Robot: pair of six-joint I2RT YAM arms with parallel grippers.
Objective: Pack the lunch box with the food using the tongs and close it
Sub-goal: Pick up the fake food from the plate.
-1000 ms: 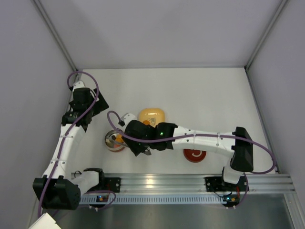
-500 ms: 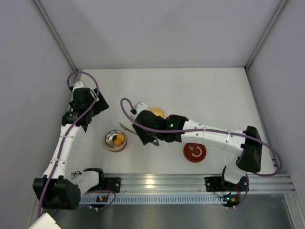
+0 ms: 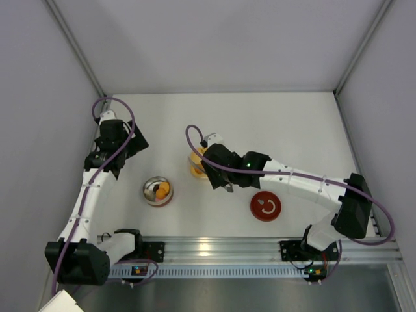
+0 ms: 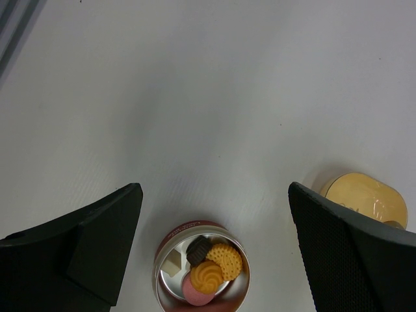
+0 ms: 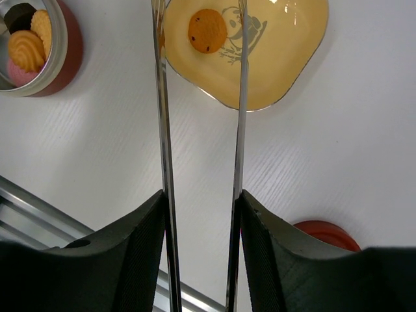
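Seen from above, the far half of the table (image 3: 273, 123), from ten round to two o'clock, lies open to any reach. The lunch box (image 3: 158, 191) stands uncovered, with nothing overhead. At its two o'clock the right arm (image 3: 292, 182) hangs over the yellow dish (image 5: 273, 58), with the tongs (image 5: 238, 117) reaching across it. The red disc (image 3: 265, 207) lies at four o'clock, just nearside of that arm. The left arm (image 3: 91, 188) lines the left wall, filling nine o'clock.
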